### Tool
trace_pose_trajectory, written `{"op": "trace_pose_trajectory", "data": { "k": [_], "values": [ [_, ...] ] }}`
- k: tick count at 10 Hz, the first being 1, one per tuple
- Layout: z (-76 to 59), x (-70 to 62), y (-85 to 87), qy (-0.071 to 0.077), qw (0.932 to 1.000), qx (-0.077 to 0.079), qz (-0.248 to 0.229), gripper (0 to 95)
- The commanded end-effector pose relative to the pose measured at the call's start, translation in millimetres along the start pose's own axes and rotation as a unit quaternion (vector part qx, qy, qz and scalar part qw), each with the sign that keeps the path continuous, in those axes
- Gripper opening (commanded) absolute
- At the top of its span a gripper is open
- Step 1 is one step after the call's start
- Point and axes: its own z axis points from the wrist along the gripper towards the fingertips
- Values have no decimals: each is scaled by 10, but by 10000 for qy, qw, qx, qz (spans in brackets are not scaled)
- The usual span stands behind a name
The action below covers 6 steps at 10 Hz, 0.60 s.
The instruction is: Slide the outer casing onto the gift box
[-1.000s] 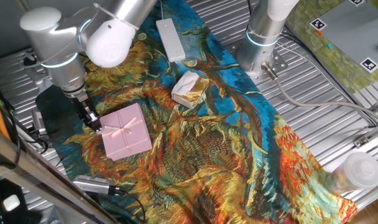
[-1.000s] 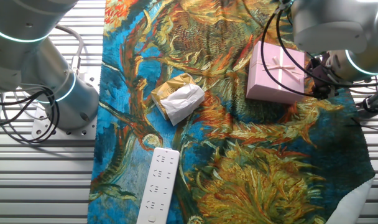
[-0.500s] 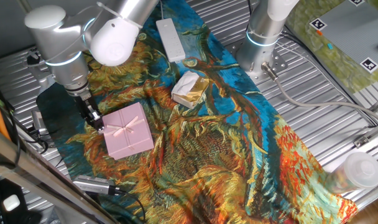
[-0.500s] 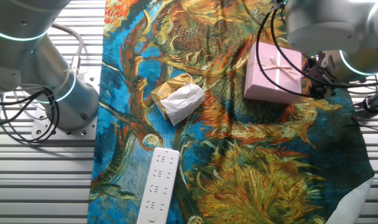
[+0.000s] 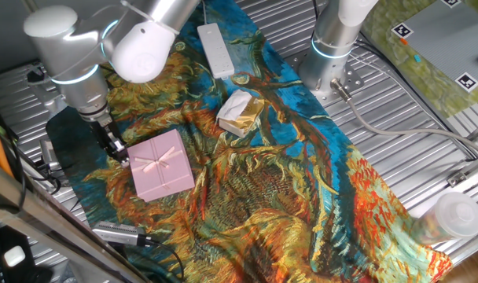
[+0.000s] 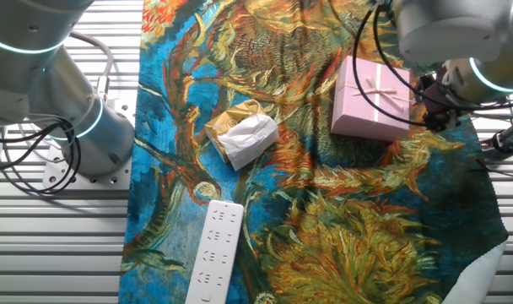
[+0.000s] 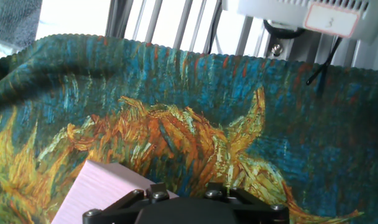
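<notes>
The outer casing [image 5: 159,165] is a pale-pink box with a ribbon bow, lying on the painted cloth. It also shows in the other fixed view [image 6: 373,97], and one corner of it [image 7: 99,190] is at the lower left of the hand view. My gripper [image 5: 117,149] is low at the casing's left edge, just beside it [image 6: 430,105]. Only the dark finger bases [image 7: 156,190] reach into the bottom of the hand view, so the jaw gap stays unclear. The gift box is hidden; no separate tray shows.
A cream-and-gold wrapped lump [image 5: 239,112] lies mid-cloth, and a long white bar [image 5: 216,49] sits at the cloth's far end. A second arm's base [image 5: 333,47] stands beside the cloth. A silver-grey cylindrical tool [image 5: 117,233] lies near the front edge, below the casing.
The casing slid a little away from the gripper's side between the earliest frame and half a second ago. Since then the arm has drawn back slightly while the casing stays put.
</notes>
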Motion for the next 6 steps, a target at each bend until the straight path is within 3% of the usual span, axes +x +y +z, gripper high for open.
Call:
{"op": "trace_pose_trajectory", "data": {
  "k": [1,2,3,6],
  "values": [
    [-101,8,12,93,9999,-26,72,190],
    [-125,34,22,113,9999,-34,107,190],
    [-140,110,38,100,9997,-66,214,0],
    [-200,281,91,136,9992,-96,361,0]
  ]
}}
